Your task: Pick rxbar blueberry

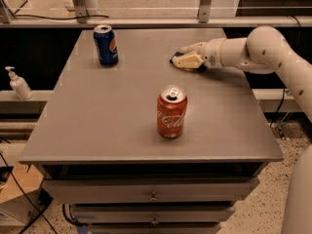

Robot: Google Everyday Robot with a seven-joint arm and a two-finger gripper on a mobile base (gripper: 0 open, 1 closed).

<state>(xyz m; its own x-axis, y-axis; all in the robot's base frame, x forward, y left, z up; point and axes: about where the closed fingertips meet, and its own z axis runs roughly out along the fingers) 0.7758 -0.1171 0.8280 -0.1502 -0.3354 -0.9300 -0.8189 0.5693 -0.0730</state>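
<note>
The rxbar blueberry (173, 59) shows only as a dark navy sliver at the back right of the grey table (122, 126); most of it is hidden under the gripper. My gripper (186, 56) reaches in from the right on the white arm (263, 48) and sits low over the bar, right at it.
A red Coca-Cola can (171, 112) stands upright mid-table toward the front. A blue Pepsi can (106, 45) stands upright at the back left. A soap dispenser (18, 83) sits on a ledge left of the table. A rail runs behind the table.
</note>
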